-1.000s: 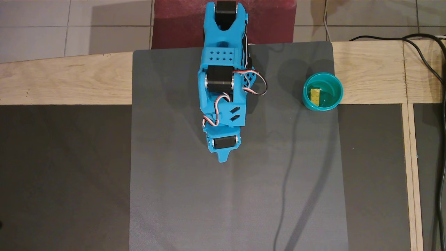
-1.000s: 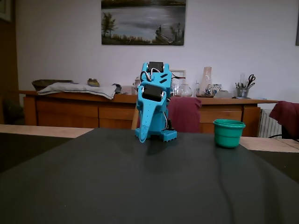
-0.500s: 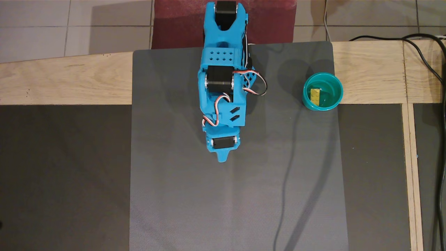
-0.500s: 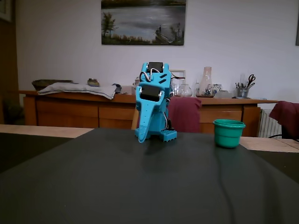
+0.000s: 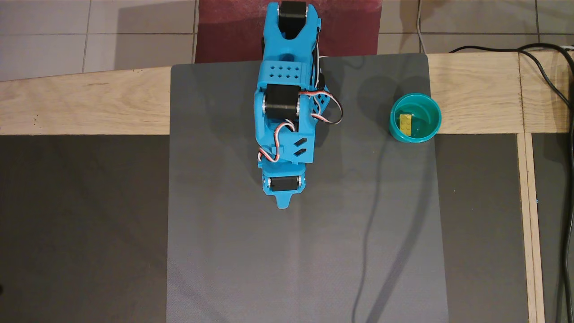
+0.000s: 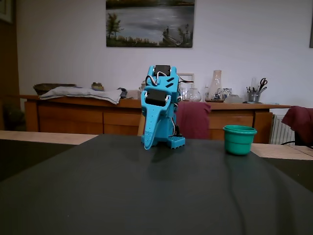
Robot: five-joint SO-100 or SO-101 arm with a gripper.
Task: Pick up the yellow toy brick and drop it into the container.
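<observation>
gripper point(image 5: 283, 204): pointing down at the mat in the overhead view, only a blue tip showing below the wrist servo; jaws hidden under the arm body there. In the fixed view point(image 6: 148, 143) the tip is tapering to a narrow point right at the desk surface, no gap visible between the fingers, so it's looking clenched and carrying nothing.
arm point(image 5: 287, 112): blue printed body, folded back over its base, sitting at the far middle of the mat in the overhead view; red/white/black servo wires looping along its own left side. In the fixed view point(image 6: 159, 112) it's standing hunched, nose down.
yellow toy brick point(image 5: 406, 123): lying inside the container, studs up, toward the left part of the cup floor in the overhead view. Not visible in the fixed view, cup wall is hiding it.
container point(image 5: 432, 114): teal-green round cup, upright, sitting at the right edge of the mat where it's overlapping the wooden strip; well apart from the gripper, off to its own left. In the fixed view point(image 6: 239, 140) it's standing right of the arm, rim up.
mat point(image 5: 305, 251): grey sheet, covering the middle of the desk, bare in front of the arm.
desk point(image 5: 89, 103): light wood band running across the far side, dark panels at both sides of the mat.
cable point(image 5: 549, 80): black, trailing down the right edge of the overhead view.
background: sideboard point(image 6: 83, 115) and a landscape painting point(image 6: 150, 23) showing behind the arm in the fixed view.
</observation>
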